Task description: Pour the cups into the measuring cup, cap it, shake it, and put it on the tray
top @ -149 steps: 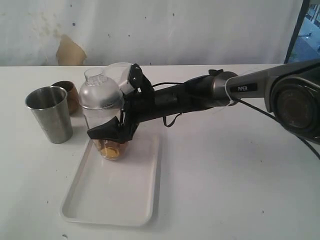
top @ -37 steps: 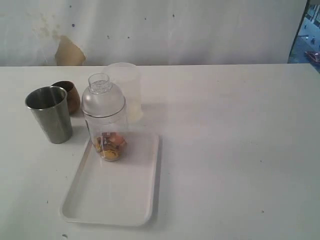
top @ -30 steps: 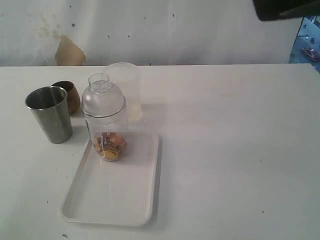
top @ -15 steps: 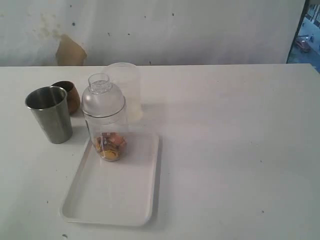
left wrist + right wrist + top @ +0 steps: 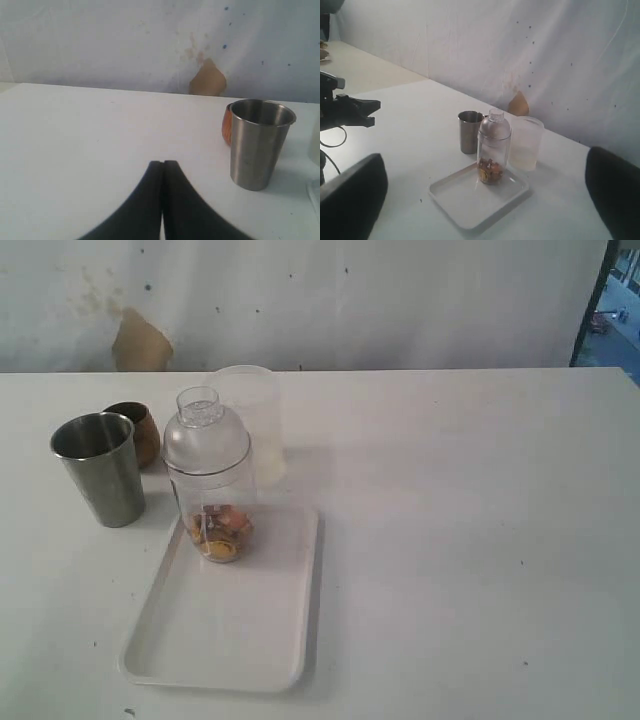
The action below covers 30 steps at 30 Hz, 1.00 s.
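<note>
Now the left gripper (image 5: 163,167) is keeping its two dark fingers pressed together, tip against tip, with nothing between them, and it is hovering low over the white table (image 5: 470,540). Ahead of it and off to one side, the tall tapered brushed-steel tumbler (image 5: 259,145) is standing upright, with the small rounded copper-brown cup (image 5: 226,127) peeking out just behind it, the two looking close to touching. The right gripper (image 5: 485,160) is holding its fingers (image 5: 350,200) spread wide apart and is gripping nothing. Well ahead of it, in line with the gap between those fingers, the clear plastic cylindrical measuring cup (image 5: 212,510) is standing upright at the far end of the white shallow rectangular tray (image 5: 250,640), wearing the clear dome-shaped cap (image 5: 205,435) and carrying orange-brown bits (image 5: 220,533) at its base. Whatever is printed on its side is too faint to read. A cloudy frosted plastic cup (image 5: 258,425) is sitting just beyond it on the table.
</note>
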Each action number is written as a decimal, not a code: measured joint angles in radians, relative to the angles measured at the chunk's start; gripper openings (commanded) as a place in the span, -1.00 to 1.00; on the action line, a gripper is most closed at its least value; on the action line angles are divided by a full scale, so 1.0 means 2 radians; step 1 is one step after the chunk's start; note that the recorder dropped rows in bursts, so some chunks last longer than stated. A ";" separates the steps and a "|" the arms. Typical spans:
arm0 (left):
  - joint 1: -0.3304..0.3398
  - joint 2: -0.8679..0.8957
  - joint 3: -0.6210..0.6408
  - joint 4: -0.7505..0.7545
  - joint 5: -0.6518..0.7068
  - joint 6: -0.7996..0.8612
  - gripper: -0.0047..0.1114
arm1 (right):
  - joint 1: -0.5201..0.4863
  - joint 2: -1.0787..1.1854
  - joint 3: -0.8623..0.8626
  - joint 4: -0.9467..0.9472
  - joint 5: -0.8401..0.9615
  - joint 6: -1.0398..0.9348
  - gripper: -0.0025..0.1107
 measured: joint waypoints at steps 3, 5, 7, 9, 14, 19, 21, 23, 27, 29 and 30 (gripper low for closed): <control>0.000 0.000 0.000 0.000 0.000 0.000 -0.92 | 0.000 -0.006 0.001 0.000 0.000 0.000 0.83; 0.000 0.000 0.000 0.000 0.000 0.000 -0.92 | 0.000 -0.007 0.002 0.000 0.000 0.000 0.83; 0.000 0.000 0.000 0.000 0.000 0.000 -0.92 | 0.000 -0.007 0.003 0.000 -0.005 -0.002 0.83; 0.000 0.000 0.000 0.000 0.000 0.000 -0.92 | 0.000 -0.008 0.007 0.000 -0.025 -0.011 0.83; 0.000 0.000 0.000 0.000 0.000 0.000 -0.92 | -0.003 -0.007 0.031 -0.012 -0.117 -0.044 0.83; 0.000 0.000 0.000 0.000 0.000 0.000 -0.92 | -0.017 -0.007 0.077 -0.036 -0.257 -0.051 0.83; 0.000 0.000 0.000 0.000 0.000 0.000 -0.92 | -0.027 -0.007 0.102 -0.052 -0.321 -0.051 0.83; 0.000 0.000 0.000 0.000 0.000 0.000 -0.92 | -0.039 -0.007 0.134 -0.072 -0.386 -0.050 0.83; 0.000 0.000 0.000 0.000 0.000 0.000 -0.92 | -0.061 -0.006 0.202 -0.100 -0.481 -0.041 0.83; 0.000 0.000 0.000 0.000 0.000 0.000 -0.92 | -0.072 -0.006 0.233 -0.117 -0.519 -0.034 0.83; 0.000 0.000 0.000 0.000 0.000 0.000 -0.92 | -0.077 -0.006 0.248 -0.126 -0.533 -0.032 0.83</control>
